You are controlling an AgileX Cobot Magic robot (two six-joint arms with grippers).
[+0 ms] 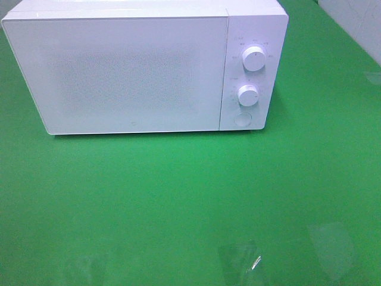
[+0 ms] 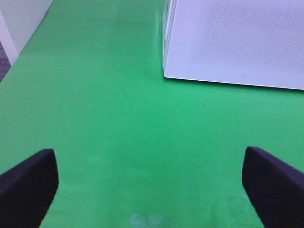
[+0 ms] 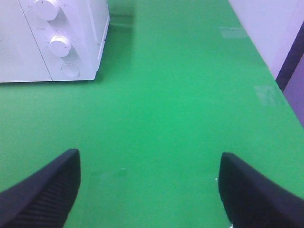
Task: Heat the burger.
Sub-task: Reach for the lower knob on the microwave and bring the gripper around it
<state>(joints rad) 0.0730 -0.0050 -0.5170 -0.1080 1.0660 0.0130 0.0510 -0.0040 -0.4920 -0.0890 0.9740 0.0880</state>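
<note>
The left gripper (image 2: 151, 183) is hanging wide open above the green table (image 2: 118, 118), gripping nothing. The right gripper (image 3: 149, 183) is gaping likewise, empty. The white microwave (image 1: 125, 65) is standing with its door closed. The burger is showing in no view.

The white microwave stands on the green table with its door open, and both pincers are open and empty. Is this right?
Not fully. The white microwave has its door shut, not open; the exterior high view shows it. The rest holds: it stands on the green table, and the left pincer and the right pincer are open and empty.
</note>
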